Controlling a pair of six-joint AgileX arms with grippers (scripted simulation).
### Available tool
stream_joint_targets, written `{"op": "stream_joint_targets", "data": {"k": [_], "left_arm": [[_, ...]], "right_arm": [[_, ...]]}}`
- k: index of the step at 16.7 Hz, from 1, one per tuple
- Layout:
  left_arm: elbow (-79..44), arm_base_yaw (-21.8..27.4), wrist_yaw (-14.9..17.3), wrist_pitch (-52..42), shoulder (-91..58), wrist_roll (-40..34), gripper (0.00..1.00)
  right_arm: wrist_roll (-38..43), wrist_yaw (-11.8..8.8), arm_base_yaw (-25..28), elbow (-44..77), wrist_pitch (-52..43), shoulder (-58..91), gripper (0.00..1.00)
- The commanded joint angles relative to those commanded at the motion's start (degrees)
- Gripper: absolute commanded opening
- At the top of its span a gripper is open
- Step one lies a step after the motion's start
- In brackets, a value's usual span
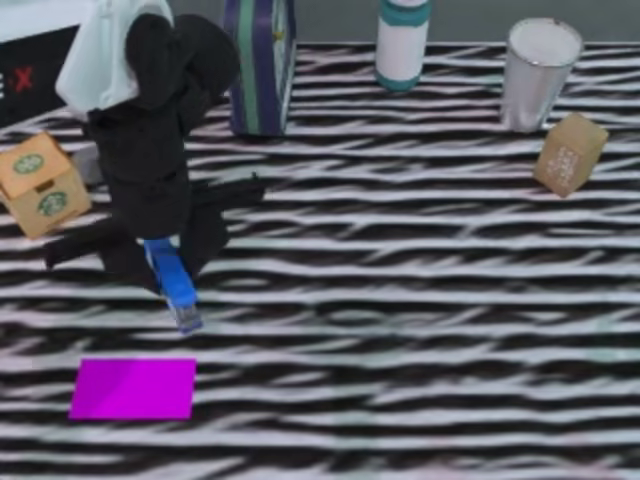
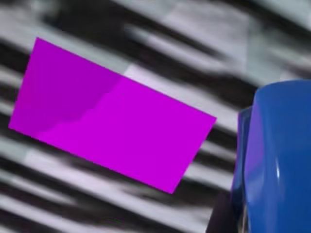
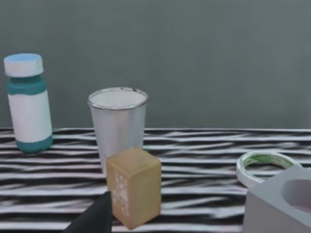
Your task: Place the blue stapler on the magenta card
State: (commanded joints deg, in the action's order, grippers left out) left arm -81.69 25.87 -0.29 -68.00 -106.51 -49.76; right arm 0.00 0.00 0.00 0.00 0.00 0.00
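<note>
The blue stapler (image 1: 176, 287) hangs above the striped table, held by its rear end, its silvery tip pointing toward the front edge. My left gripper (image 1: 163, 252) is shut on it, and the black wrist covers the stapler's back part. The magenta card (image 1: 133, 389) lies flat near the front left, a short way in front of the stapler's tip and slightly left of it. In the left wrist view the card (image 2: 109, 116) is fully visible and bare, with the stapler (image 2: 277, 160) looming at the frame's edge beside it. My right arm is out of the top view.
A dark blue and green striped case (image 1: 260, 65), a white and teal bottle (image 1: 403, 40) and a silver cup (image 1: 538, 72) stand along the back. A tan box (image 1: 570, 152) sits right, a logo box (image 1: 40, 182) left. A tape ring (image 3: 265, 167) and grey block (image 3: 279, 206) show in the right wrist view.
</note>
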Motion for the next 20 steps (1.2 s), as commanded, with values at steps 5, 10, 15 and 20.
{"op": "stream_joint_targets", "data": {"k": [5, 10, 15, 20], "left_arm": [[7.51, -2.96, -0.28, 0.02, 5.75, -31.96, 0.0], [13.53, -5.6, -0.39, 1.71, 12.36, -52.55, 0.0], [15.78, -6.6, -0.39, 2.82, 15.26, -58.12, 0.0], [16.24, -6.3, -0.38, 3.63, 14.71, -57.93, 0.0]], "right_arm": [[0.0, 0.0, 0.0, 0.0, 0.0, 0.0, 1.0], [0.0, 0.0, 0.0, 0.0, 0.0, 0.0, 1.0], [0.0, 0.0, 0.0, 0.0, 0.0, 0.0, 1.0], [0.0, 0.0, 0.0, 0.0, 0.0, 0.0, 1.0]]}}
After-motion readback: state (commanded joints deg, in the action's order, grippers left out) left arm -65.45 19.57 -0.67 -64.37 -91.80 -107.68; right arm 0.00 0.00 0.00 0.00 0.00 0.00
